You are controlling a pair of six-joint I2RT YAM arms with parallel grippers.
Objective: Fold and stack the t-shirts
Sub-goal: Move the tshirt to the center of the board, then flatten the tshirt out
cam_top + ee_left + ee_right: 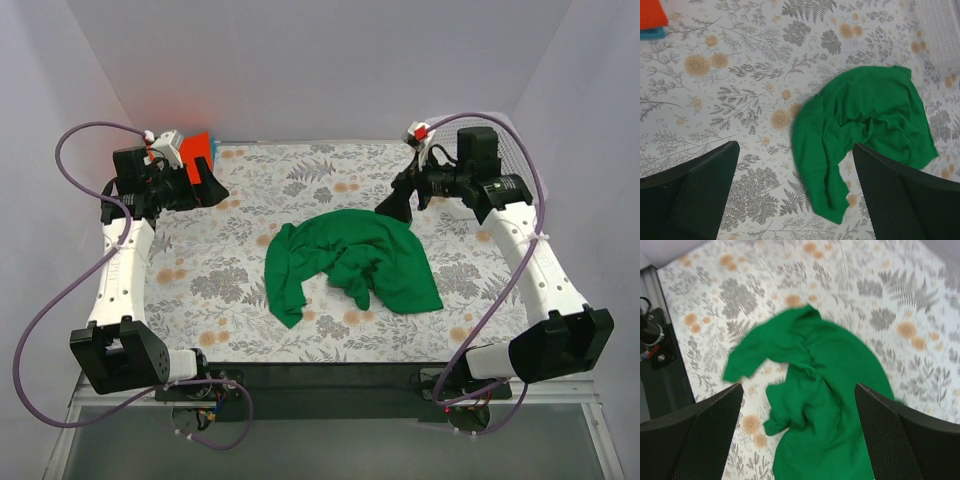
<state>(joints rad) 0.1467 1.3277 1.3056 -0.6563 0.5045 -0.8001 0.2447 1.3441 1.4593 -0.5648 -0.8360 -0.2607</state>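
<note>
While both arms hang over the floral table in the top view, we see the green t-shirt crumpled in a heap slightly right of centre, between the two grippers, with neither holding it; the left gripper is over the far-left area, well apart from it, and the right gripper is by the shirt's far edge. The orange-red t-shirt sits at the far-left corner, partly hidden behind the left wrist. In the left wrist view, we have both fingers spread wide with nothing between them, the green shirt bunched on the cloth below, one strip trailing toward the camera; the orange-red shirt lies flat in the top-left corner on a blue t-shirt, only its edge showing, and the white mesh basket is at the top right. In the right wrist view, fingers are likewise spread and empty, well above the wrinkled green shirt, one sleeve sticking out left
</note>
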